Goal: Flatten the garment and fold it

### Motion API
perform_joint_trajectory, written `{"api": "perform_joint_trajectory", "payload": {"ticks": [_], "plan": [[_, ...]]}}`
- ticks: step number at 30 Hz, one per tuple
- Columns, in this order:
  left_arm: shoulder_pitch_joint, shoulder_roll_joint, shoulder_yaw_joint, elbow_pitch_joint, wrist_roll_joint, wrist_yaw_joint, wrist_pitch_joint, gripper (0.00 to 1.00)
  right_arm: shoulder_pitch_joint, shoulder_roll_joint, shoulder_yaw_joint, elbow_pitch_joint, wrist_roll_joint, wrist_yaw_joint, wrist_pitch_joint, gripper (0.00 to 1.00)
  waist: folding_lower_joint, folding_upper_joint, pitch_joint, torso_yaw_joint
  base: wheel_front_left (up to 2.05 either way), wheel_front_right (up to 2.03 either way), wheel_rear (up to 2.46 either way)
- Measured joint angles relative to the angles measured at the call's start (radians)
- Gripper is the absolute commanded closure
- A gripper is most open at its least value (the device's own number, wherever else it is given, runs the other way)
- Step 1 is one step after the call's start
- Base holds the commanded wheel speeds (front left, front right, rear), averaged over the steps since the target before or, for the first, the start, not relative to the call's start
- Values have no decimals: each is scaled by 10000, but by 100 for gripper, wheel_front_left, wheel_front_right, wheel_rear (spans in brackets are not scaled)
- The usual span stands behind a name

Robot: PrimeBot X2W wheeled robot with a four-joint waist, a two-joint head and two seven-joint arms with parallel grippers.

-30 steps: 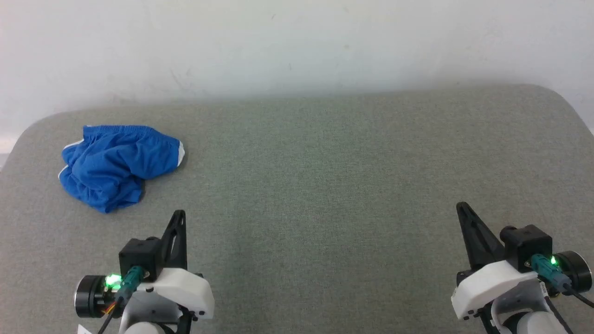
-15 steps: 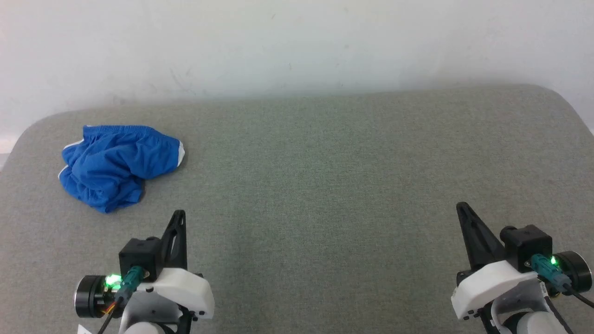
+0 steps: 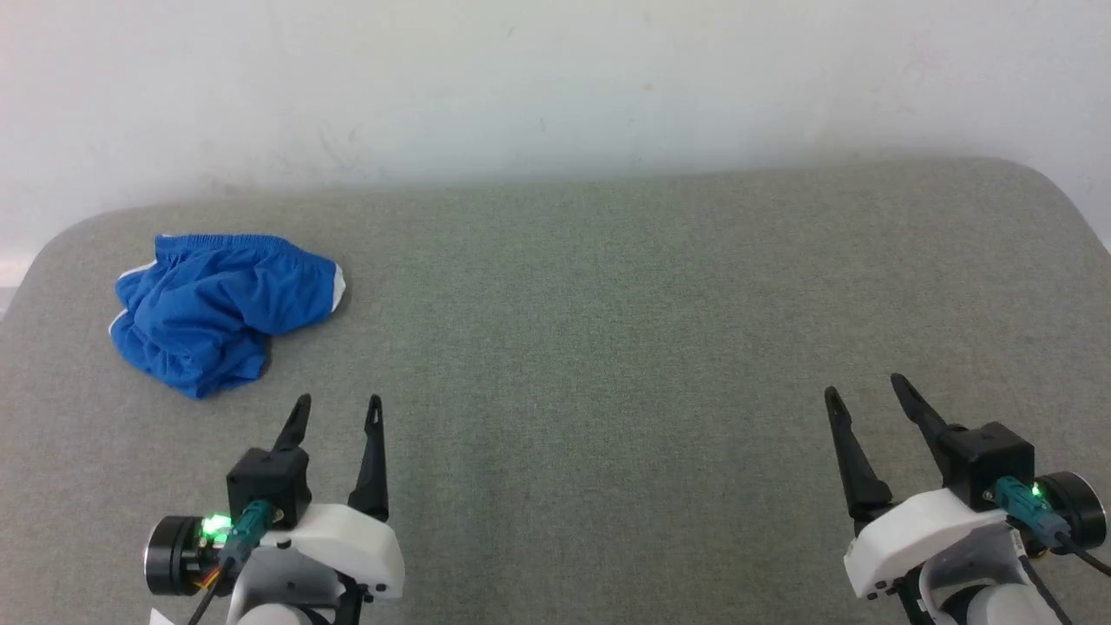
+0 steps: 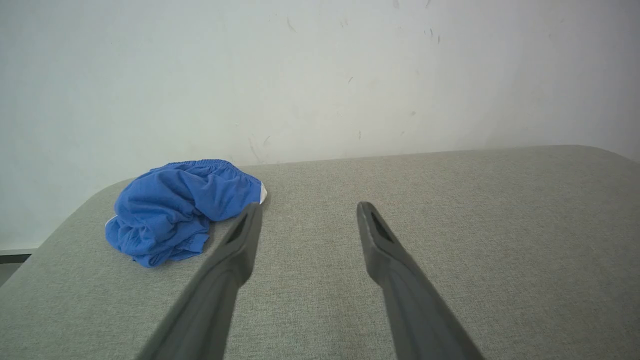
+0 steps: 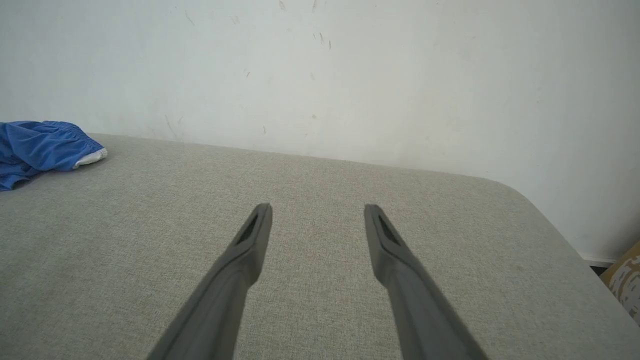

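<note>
The garment (image 3: 217, 308), bright blue shorts with white trim, lies crumpled in a heap at the far left of the grey padded table (image 3: 608, 330). It also appears bunched in the left wrist view (image 4: 180, 215) and at the left edge of the right wrist view (image 5: 40, 147). My left gripper (image 3: 338, 404) hovers open near the front left, a short way in front and to the right of the heap, holding nothing. At the front right, far from the shorts, my right gripper (image 3: 864, 386) is open and empty too.
A plain white wall (image 3: 555, 87) stands right behind the table's far edge. The table's corners are rounded. A patterned yellowish object (image 5: 625, 280) shows beyond the table's right edge in the right wrist view.
Both grippers have gone from shut to open; their fingers now stand spread apart. The arms and the garment have stayed in place.
</note>
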Motion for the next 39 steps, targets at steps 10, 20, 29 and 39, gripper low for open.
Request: {"api": "perform_joint_trajectory", "payload": {"ticks": [10,20,29,39], "plan": [[0,0,-111,113,-207,17,-221,0,10,0,-50,105,236,0,-238,0,0,0,-2,53,0,0,0],[0,0,-180,234,-355,94,-407,0,58,0,-94,261,428,0,-439,0,0,0,-14,315,0,0,0],[20,0,-198,324,-458,136,-589,0,192,0,-86,384,604,0,-600,0,0,0,-51,678,0,0,0],[26,0,-201,378,-537,190,-823,0,231,0,-105,510,771,0,-802,0,0,0,-69,1147,0,0,0]]}}
